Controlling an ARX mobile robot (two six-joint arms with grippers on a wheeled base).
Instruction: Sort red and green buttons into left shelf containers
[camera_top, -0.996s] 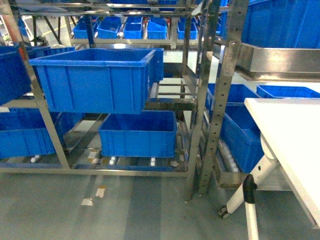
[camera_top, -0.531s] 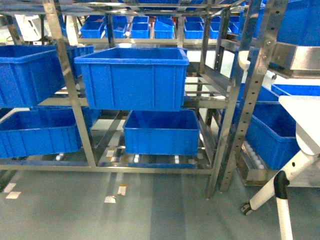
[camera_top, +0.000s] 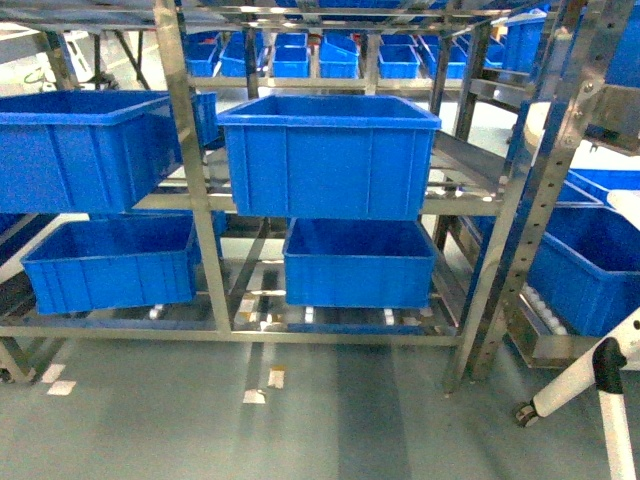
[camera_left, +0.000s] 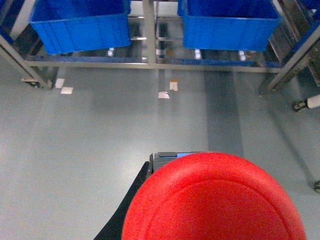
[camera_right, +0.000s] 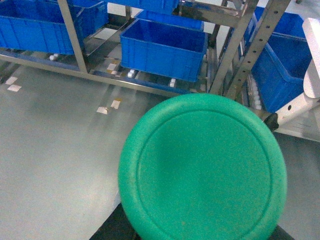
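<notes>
The red button's (camera_left: 215, 200) round cap fills the bottom of the left wrist view, held above the grey floor; a dark finger (camera_left: 131, 207) of my left gripper shows beside it, and its grey base (camera_left: 167, 159) peeks out behind. The green button's (camera_right: 202, 167) cap fills the right wrist view the same way, with dark finger parts (camera_right: 107, 227) under it. Two large deep blue bins (camera_top: 330, 150) (camera_top: 85, 145) sit on the steel shelf's upper level ahead, and two more (camera_top: 357, 262) (camera_top: 110, 262) below. Neither gripper appears in the head view.
Steel uprights (camera_top: 195, 170) (camera_top: 530, 210) frame the rack. Small blue trays (camera_top: 340, 55) line the back. Another rack with blue bins (camera_top: 600, 265) stands to the right, beside a white table leg with a caster (camera_top: 590, 385). Paper scraps (camera_top: 265, 385) lie on the floor.
The head view has swung left: the rack and its bins slid to the right in the picture, a second pair of bins came in at the left, and the white table moved toward the right edge.
</notes>
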